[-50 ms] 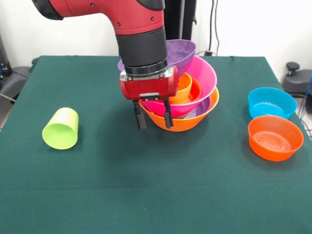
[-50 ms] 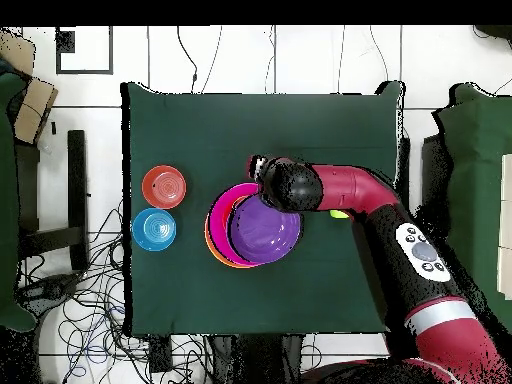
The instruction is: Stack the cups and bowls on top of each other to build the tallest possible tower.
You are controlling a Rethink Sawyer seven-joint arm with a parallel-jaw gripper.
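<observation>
Fingers [image 1: 141,119] of the gripper [image 1: 154,117] hang spread and hold nothing, just in front of the tower [image 1: 183,92], tips above the table [image 1: 146,190].

The tower stands near the table's middle: a yellow-orange bowl [image 1: 183,122] outermost, a pink bowl [image 1: 204,78] tilted inside it, an orange cup [image 1: 183,87] and a red-orange bowl [image 1: 194,90] nested within, and a purple bowl [image 1: 180,51] leaning on top. Judged from the tilt, the pile is loosely seated and may shift if nudged.

A lime green cup [image 1: 61,128] lies on its side, well apart from the tower, mouth toward the camera. It looks light, stiff and smooth; pinching one wall at the rim appears the surest hold.

A blue bowl [image 1: 271,102] and a second red-orange bowl [image 1: 275,137] sit upright, just beside each other, near the opposite table edge. Thin rims offer the grasp there.
</observation>
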